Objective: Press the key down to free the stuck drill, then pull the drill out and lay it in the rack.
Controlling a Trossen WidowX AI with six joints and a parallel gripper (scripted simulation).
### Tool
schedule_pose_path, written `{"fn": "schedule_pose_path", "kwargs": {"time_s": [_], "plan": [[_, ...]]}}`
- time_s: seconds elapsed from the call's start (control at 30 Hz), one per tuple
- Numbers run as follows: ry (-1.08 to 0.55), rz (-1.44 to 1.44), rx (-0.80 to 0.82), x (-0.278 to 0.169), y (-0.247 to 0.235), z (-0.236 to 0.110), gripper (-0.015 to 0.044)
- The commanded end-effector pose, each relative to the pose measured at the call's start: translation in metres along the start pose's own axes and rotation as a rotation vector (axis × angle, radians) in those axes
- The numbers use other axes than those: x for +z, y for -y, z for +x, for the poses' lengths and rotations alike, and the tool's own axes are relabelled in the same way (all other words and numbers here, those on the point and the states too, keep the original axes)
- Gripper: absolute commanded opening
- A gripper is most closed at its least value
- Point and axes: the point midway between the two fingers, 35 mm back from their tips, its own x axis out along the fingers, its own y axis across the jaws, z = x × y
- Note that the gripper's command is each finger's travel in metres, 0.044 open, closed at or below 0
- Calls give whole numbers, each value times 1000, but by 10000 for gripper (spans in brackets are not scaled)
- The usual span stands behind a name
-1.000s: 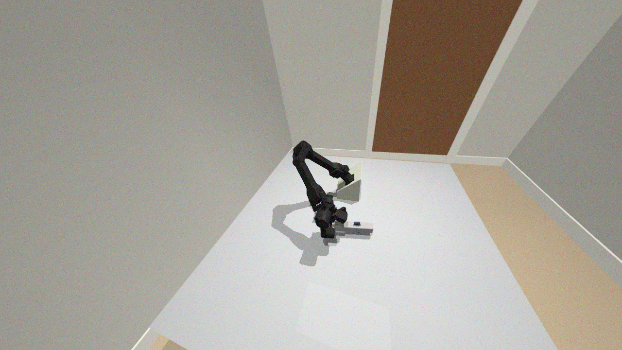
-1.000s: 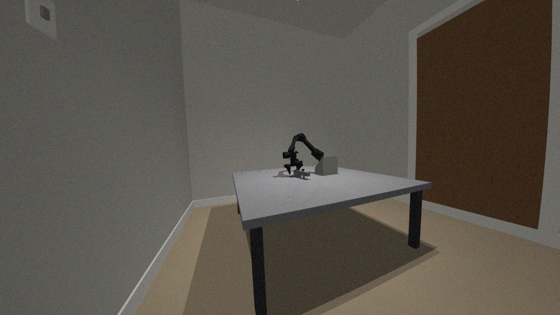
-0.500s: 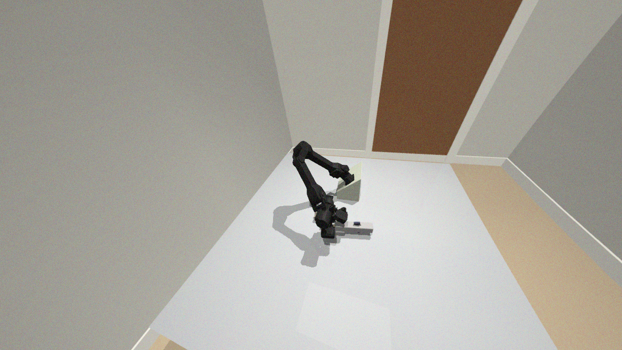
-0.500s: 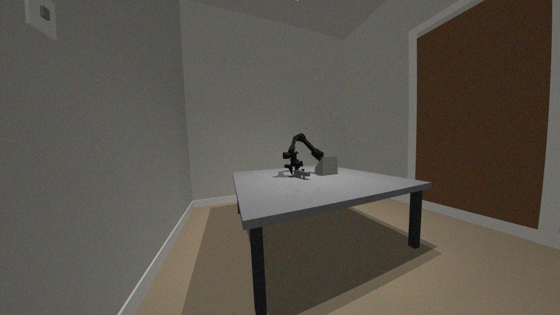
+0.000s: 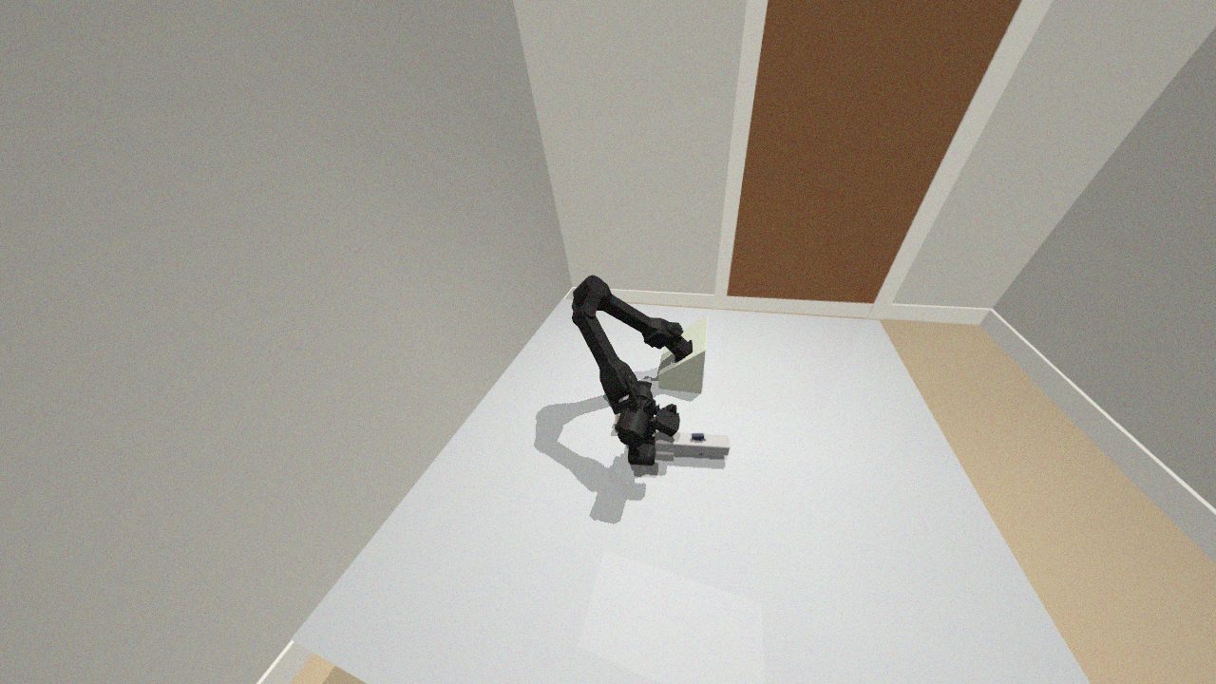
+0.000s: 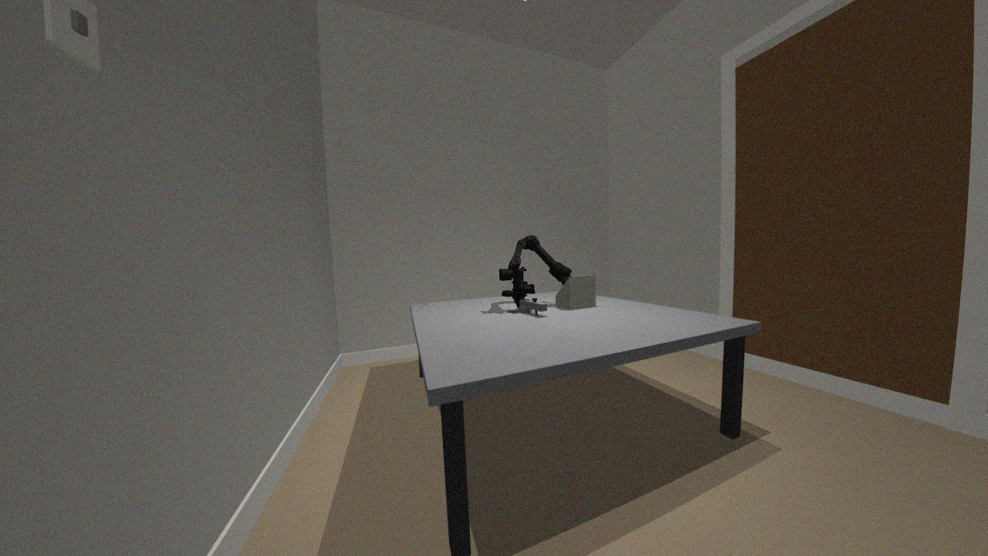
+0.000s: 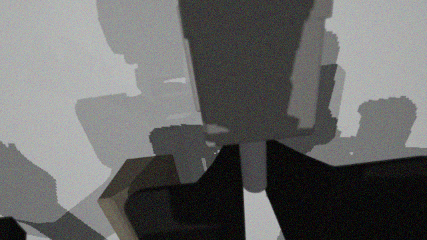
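Drill (image 7: 253,167) at lower centre of the wrist view: a slim grey rod poking out of the dark block (image 7: 247,67) that fills the upper middle of that frame, lying low over the pale tabletop (image 5: 765,527). Judged stiff, light and smooth, so likely to slide between pads if pulled off-axis; best taken square across the exposed shank, close to the block's mouth, and drawn straight along its length. Tool (image 7: 253,180) nearly closed, the two black fingers pinched in from left and right onto that rod, with only a thin strip of grey and of tabletop showing between them; clamped on the drill, not empty. In the top view, same spot just below centre: arm folded down over the left end of a small pale fixture (image 5: 707,444), with a tiny dark-blue key (image 5: 697,436) on its upper face, right of the wrist and apart from the fingers. Cannot tell from any view whether that key sits pressed or raised. Cream wedge-shaped stand (image 5: 687,367) just above the fixture, by the arm's base. Tan-edged block (image 7: 133,187) at lower left of the wrist view, partly behind one finger; possibly the rack, though not certain. Risk, as a judgement: a pull against a locked shank would let the rod slip through the grip.
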Motion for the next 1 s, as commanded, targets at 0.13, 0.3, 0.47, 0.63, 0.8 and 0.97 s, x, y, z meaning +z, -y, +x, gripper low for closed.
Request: {"fn": "schedule_pose_path", "kwargs": {"time_s": [0.13, 0.3, 0.47, 0.63, 0.8, 0.97], "plan": [[-2, 0, -2, -7, 0, 0, 0], [-2, 0, -2, -13, 0, 0, 0], [-2, 0, -2, -20, 1, -1, 0], [-3, 0, -3, -28, 2, -1, 0], [-3, 0, -3, -35, 2, -2, 0], [-4, 0, -3, -43, 3, -2, 0]]}}
